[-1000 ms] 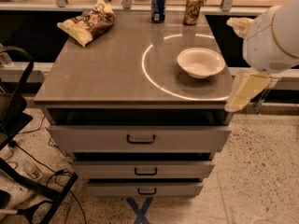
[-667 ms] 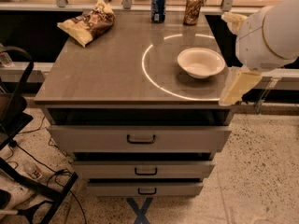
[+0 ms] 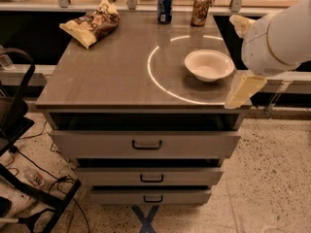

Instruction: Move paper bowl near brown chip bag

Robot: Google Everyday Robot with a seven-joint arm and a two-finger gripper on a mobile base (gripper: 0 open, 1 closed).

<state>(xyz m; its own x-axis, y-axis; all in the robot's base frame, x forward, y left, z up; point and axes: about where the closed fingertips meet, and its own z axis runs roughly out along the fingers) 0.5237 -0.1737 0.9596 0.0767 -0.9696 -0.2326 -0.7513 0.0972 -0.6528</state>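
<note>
The paper bowl (image 3: 209, 64) sits upright on the right half of the grey cabinet top (image 3: 112, 76), inside a thin bright ring of light (image 3: 150, 74), and nothing is in it. The brown chip bag (image 3: 91, 24) lies far off at the back left corner, well apart from the bowl. A blue soda can (image 3: 164, 6) and a brown soda can (image 3: 200, 8) stand near each other at the back edge. The gripper (image 3: 236, 61) hangs at the right edge of the top, just beside the bowl; its two cream fingers (image 3: 245, 89) are spread wide and hold nothing. Below, the top drawer (image 3: 146, 143) stands slightly pulled out, and its inside is too dark to tell any contents.
</note>
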